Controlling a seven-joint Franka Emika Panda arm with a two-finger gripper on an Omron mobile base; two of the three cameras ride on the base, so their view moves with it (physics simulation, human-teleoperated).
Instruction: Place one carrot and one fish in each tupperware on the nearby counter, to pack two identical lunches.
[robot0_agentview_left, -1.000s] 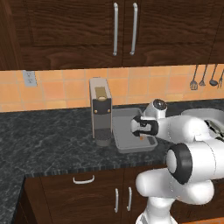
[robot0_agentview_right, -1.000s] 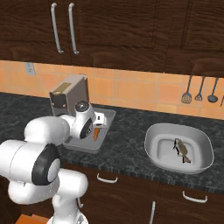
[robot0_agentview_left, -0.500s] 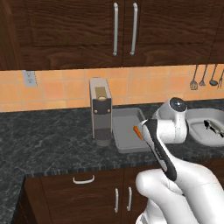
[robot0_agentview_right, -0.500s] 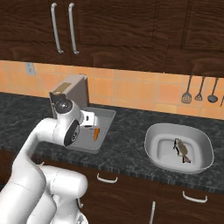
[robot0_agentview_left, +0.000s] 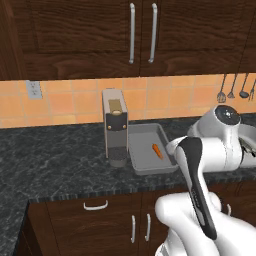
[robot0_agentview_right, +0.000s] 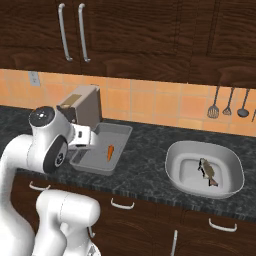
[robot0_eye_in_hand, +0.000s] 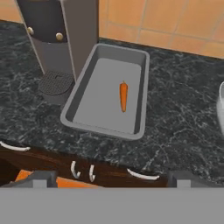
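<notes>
An orange carrot (robot0_eye_in_hand: 123, 96) lies alone in the long grey tupperware tray (robot0_eye_in_hand: 76, 94) on the dark marbled counter (robot0_eye_in_hand: 175, 113). The same carrot (robot0_agentview_right: 109, 152) and tray (robot0_agentview_right: 122, 132) appear in the right base view, as well as in the left base view, carrot (robot0_agentview_left: 157, 151) in tray (robot0_agentview_left: 145, 167). A fish (robot0_agentview_right: 207, 171) lies in the rounded tupperware bowl (robot0_agentview_right: 173, 155) farther right. My gripper (robot0_eye_in_hand: 109, 178) hangs open and empty above the counter's front edge, set back from the tray, its fingertips (robot0_eye_in_hand: 38, 177) wide apart.
A tall grey coffee machine (robot0_agentview_left: 116, 132) stands right against the tray's left side. Kitchen utensils (robot0_agentview_right: 227, 102) hang on the tiled wall at the right. Dark wall cabinets (robot0_agentview_left: 140, 35) hang overhead. Drawers with curved silver handles (robot0_eye_in_hand: 140, 176) sit under the counter.
My hand has drawn back and up from the tray toward the counter's front edge, leaving the carrot lying in the tray. The jaws stayed open.
</notes>
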